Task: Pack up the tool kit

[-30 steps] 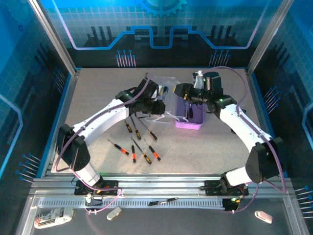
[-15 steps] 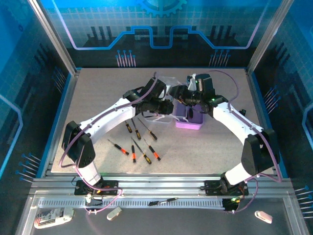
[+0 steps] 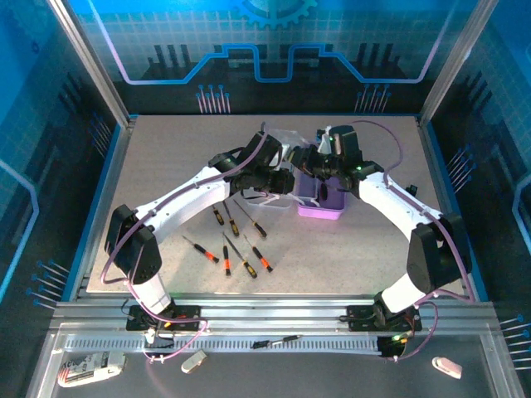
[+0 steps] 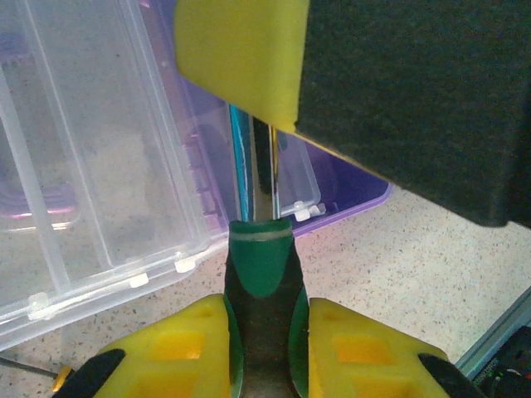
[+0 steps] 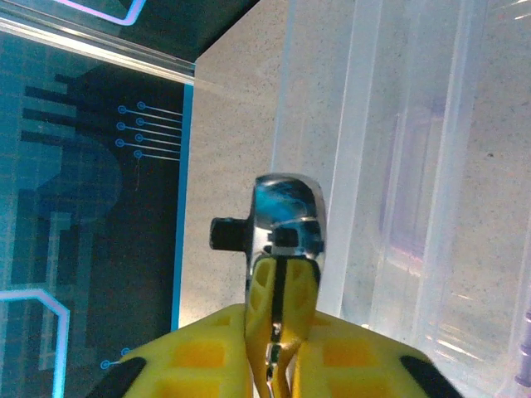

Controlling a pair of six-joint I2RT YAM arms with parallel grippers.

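**Position.** The case lies open around the middle of the bench (image 3: pixel 166 157), slightly toward the far edge. Its purple base (image 3: pixel 322 211) is on the right and its clear lid (image 4: pixel 99 166) is folded out to the left.

**Tools.** Both arms meet above the case.
- The left tool (image 4: pixel 265 332) is clamped on the green-and-black handle of a ratchet (image 4: pixel 259 257).
- The right tool (image 5: pixel 278 340) is closed on the same ratchet's chrome neck, just below its head.
- The ratchet is therefore gripped at both ends and held in the air over the lid's edge, beside the base.

**Done.** A dark tool already lies in the purple base. The lid compartments in the wrist views look bare, and the arms hide part of the inside of the base.

**Outstanding.**
- About seven screwdrivers (image 3: pixel 241 257) lie loose on the bench, left of the case and toward the near edge. None is in the case.
- The ratchet is not yet seated.
- The lid is not yet shut.

**Assessment.** The task is at an early stage. The step in hand appears to be a handover of the ratchet between the arms, or a two-handed alignment of it, before it is placed in the case.
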